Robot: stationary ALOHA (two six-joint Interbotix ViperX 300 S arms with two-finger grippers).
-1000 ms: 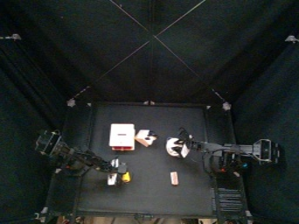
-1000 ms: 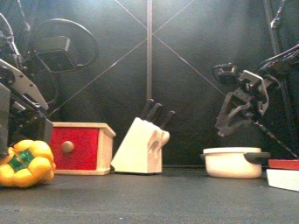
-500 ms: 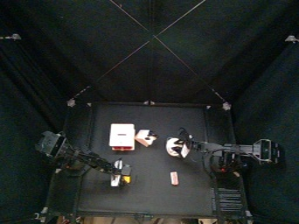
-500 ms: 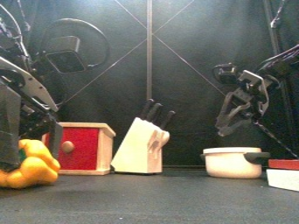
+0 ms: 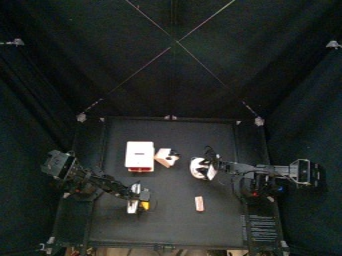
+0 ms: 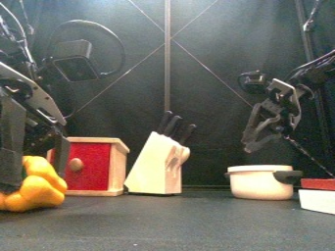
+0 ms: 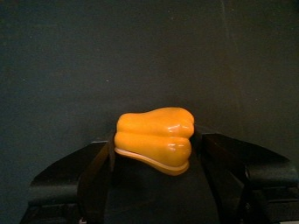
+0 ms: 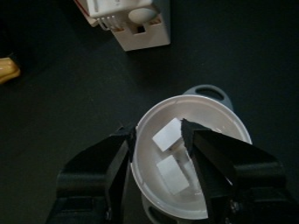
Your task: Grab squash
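Observation:
The squash [image 7: 158,140] is a stubby yellow-orange toy lying on the black table at the front left. It also shows in the front view [image 6: 39,186] and in the top view [image 5: 144,205]. My left gripper [image 7: 156,147] is down over it, open, with one jaw on each side and close against it. In the front view the left gripper [image 6: 19,162] hides part of the squash. My right gripper [image 8: 160,133] is open and empty, hanging above a white pot [image 8: 187,162] at the table's right.
A white-and-red box [image 6: 92,164] and a pale knife block [image 6: 160,163] stand mid-table. The white pot [image 6: 262,182] and a flat red-and-white box [image 6: 318,198] are at the right. A pale pinkish oblong piece [image 5: 199,204] lies near the front.
My left gripper has come down around the squash and now covers part of it in the front view. The right arm has not moved.

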